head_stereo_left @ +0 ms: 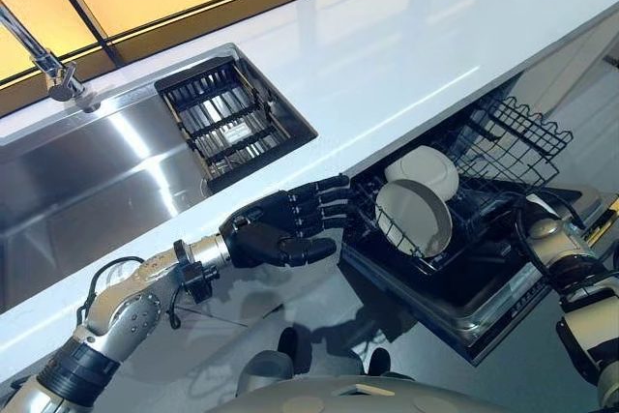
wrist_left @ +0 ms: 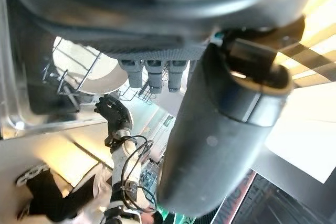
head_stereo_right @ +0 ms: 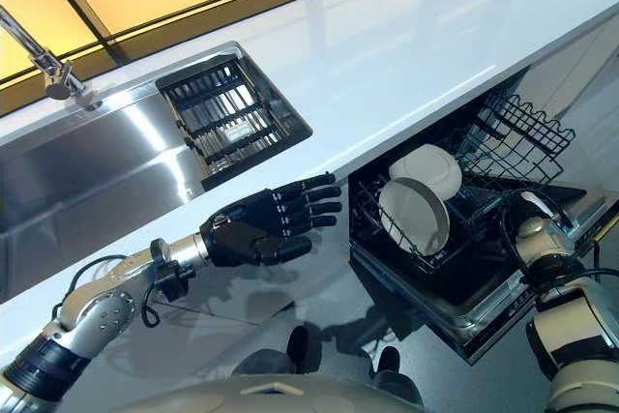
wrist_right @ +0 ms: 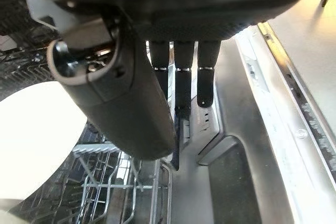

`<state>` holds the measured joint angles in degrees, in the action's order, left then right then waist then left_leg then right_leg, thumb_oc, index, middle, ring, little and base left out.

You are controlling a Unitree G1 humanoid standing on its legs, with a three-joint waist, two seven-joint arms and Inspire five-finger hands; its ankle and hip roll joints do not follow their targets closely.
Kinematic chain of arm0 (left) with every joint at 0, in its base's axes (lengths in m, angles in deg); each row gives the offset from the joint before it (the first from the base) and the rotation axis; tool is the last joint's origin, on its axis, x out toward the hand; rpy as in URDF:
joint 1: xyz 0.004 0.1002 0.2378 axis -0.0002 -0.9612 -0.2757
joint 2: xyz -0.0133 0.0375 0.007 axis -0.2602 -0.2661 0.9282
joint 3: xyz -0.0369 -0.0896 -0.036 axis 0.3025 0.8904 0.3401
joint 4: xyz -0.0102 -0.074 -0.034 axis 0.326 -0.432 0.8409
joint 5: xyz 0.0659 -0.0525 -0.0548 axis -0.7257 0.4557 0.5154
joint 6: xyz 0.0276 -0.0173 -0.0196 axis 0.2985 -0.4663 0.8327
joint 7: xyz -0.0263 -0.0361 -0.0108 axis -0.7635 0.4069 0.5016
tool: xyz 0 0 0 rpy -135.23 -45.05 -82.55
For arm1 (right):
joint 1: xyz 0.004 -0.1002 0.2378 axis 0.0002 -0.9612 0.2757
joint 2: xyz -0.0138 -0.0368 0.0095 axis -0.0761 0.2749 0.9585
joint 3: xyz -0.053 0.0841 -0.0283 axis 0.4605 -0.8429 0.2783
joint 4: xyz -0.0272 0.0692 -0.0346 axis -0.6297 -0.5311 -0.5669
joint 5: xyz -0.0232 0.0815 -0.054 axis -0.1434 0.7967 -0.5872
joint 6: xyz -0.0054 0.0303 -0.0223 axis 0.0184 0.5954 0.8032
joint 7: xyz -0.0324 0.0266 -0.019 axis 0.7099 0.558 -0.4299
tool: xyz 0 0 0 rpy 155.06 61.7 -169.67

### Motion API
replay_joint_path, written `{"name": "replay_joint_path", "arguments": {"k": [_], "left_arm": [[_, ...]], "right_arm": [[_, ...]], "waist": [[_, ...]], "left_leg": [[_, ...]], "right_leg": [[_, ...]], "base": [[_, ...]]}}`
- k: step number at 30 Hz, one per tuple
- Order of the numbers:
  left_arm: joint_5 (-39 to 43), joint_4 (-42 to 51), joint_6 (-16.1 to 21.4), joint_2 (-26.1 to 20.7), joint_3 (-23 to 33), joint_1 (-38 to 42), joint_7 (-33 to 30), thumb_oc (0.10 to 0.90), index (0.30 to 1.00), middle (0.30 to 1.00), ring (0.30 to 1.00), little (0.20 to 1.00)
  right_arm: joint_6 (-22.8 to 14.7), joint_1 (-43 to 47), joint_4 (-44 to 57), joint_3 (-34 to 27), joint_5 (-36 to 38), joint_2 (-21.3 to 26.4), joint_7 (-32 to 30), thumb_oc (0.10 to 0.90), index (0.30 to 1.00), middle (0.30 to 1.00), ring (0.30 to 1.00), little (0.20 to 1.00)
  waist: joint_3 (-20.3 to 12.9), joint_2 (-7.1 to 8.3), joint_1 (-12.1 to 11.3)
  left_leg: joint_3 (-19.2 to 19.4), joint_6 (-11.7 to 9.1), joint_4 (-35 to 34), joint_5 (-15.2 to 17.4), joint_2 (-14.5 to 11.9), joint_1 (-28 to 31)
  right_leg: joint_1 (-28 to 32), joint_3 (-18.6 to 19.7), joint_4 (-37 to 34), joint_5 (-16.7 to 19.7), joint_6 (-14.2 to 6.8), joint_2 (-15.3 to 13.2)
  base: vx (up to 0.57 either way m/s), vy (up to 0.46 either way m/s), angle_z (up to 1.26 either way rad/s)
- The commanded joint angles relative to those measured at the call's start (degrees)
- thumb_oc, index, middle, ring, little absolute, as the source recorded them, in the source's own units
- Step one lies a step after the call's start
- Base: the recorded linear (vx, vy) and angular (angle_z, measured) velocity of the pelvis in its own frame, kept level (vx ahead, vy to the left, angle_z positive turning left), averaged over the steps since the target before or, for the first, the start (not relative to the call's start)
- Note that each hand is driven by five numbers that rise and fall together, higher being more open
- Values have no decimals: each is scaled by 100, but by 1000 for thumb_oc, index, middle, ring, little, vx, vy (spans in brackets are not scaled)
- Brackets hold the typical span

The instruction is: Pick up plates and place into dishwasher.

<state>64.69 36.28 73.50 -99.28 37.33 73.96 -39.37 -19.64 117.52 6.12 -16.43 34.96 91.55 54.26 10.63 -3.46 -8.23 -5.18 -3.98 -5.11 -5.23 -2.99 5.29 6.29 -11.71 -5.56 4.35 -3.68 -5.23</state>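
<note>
Fingers: left hand [head_stereo_left: 276, 229] spread straight, empty; right hand [wrist_right: 157, 61] straight, empty.
Plates: two round white plates [head_stereo_left: 414, 217] upright in black wire dishwasher rack [head_stereo_left: 503, 137].

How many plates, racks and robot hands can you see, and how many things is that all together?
White plates: 2, front and back, in the dishwasher rack.
Wire racks: 2, dishwasher rack and sink rack.
Robot hands: 2, left hand and right hand.
Total: 6

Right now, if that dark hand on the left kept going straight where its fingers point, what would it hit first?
Probably the dishwasher rack, near the two white plates standing in it. The left hand is open; depth is hard to judge.
</note>
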Motion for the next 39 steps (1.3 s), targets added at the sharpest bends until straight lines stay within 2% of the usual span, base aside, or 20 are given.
{"name": "replay_joint_path", "arguments": {"k": [1, 6, 10, 15, 17, 19, 25, 30, 39], "left_arm": [[-117, 460, 946, -119, 769, 399, -205, 800, 900, 900, 900, 900], [-286, 561, 1053, -209, 1023, 684, -462, 800, 900, 900, 900, 900], [-238, 640, 1211, -69, 1192, 920, -930, 800, 900, 900, 900, 900], [-381, 668, 1610, 95, 1571, 989, -1381, 800, 900, 900, 900, 900], [-431, 703, 1593, 120, 1660, 1017, -1446, 800, 900, 900, 900, 900], [-519, 687, 1520, 150, 1756, 1067, -1563, 800, 900, 900, 900, 900], [-312, 556, 1119, 150, 1845, 1110, -1800, 800, 900, 900, 900, 900], [-352, 399, 958, 268, 1896, 981, -1940, 800, 900, 900, 900, 900], [71, 20, 530, 425, 1846, 776, -2141, 800, 900, 900, 900, 900]], "right_arm": [[-25, 598, 76, 222, -209, 394, -226, 100, 300, 300, 300, 200], [-21, 515, -77, 183, -158, 293, -235, 100, 300, 300, 300, 200], [-32, 505, -243, 168, -191, 168, -212, 100, 300, 300, 300, 200], [192, 347, -413, 176, -427, 96, 34, 100, 300, 300, 300, 200], [251, 289, -524, 191, -444, 90, 95, 100, 300, 300, 300, 200], [387, 238, -703, 179, -574, 61, 242, 100, 300, 300, 300, 200], [482, 160, -792, 184, -676, 0, 498, 100, 300, 300, 300, 200], [614, 62, -861, 180, -817, -87, 731, 100, 300, 300, 300, 200], [494, 70, -871, 125, -611, -256, 506, 100, 300, 300, 300, 200]], "waist": [[-105, 262, -60], [-108, 247, -56], [-109, 250, -59], [-124, 291, -62], [-129, 306, -68], [-140, 327, -71], [-142, 343, -41], [-102, 322, -36], [97, 192, -53]], "left_leg": [[118, 293, 27, 228, 356, -91], [112, 271, 30, 225, 348, -81], [97, 260, 35, 238, 351, -67], [76, 245, 26, 241, 351, -47], [69, 241, 18, 236, 348, -42], [61, 237, 11, 236, 346, -24], [89, 251, 13, 258, 345, 32], [92, 263, 26, 268, 346, 57], [70, 292, 82, 228, 352, 24]], "right_leg": [[115, -134, 86, -113, 90, 242], [132, -169, 88, -130, 92, 242], [151, -192, 89, -150, 90, 238], [173, -193, 91, -178, 95, 247], [182, -193, 87, -185, 98, 253], [198, -197, 89, -196, 103, 259], [224, -183, 109, -203, 101, 264], [244, -170, 138, -218, 104, 267], [166, -182, 386, -282, 136, 238]], "base": [[0, 0, 0], [-1, -8, 4], [12, -16, 8], [31, -12, 2], [0, 0, 0], [39, -8, 3], [39, 7, 1], [39, 10, 1], [37, 12, 0]]}}
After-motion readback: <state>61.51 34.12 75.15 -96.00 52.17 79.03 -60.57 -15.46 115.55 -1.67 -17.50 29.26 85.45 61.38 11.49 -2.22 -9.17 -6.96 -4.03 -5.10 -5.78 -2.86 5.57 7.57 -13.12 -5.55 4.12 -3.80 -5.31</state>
